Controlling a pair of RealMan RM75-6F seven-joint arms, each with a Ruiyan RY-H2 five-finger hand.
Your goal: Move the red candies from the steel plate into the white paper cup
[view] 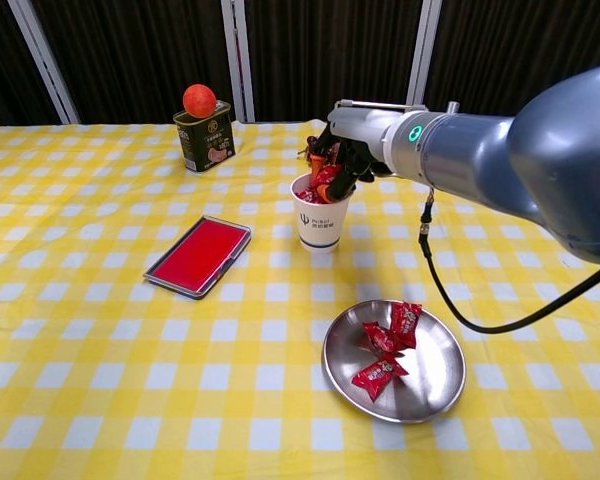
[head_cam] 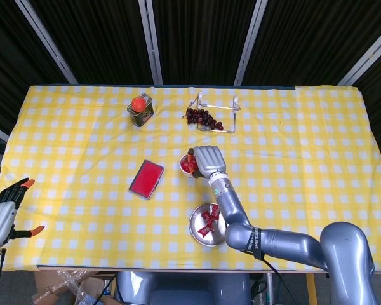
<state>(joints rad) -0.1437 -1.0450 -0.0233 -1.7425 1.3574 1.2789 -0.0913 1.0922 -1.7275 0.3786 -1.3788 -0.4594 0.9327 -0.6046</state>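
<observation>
The white paper cup [view: 318, 222] stands mid-table with red candies inside; in the head view the cup [head_cam: 185, 168] is half covered by my right hand [head_cam: 206, 161]. My right hand [view: 346, 157] hovers over the cup's mouth, fingers pointing down, pinching a red candy [view: 325, 178] just at the rim. The steel plate [view: 446, 368] lies nearer the front edge and holds three red candies [view: 379, 374]. In the head view the plate [head_cam: 195, 223] sits just left of my right forearm. My left hand [head_cam: 4, 211] hangs off the table's front left corner, fingers spread, holding nothing.
A red flat case [view: 198, 255] lies left of the cup. A green tin topped with an orange ball [view: 204, 138] stands at the back. Dark grapes on a metal rack [head_cam: 204, 118] sit behind the cup. A yellow checked cloth [view: 100, 350] covers the table.
</observation>
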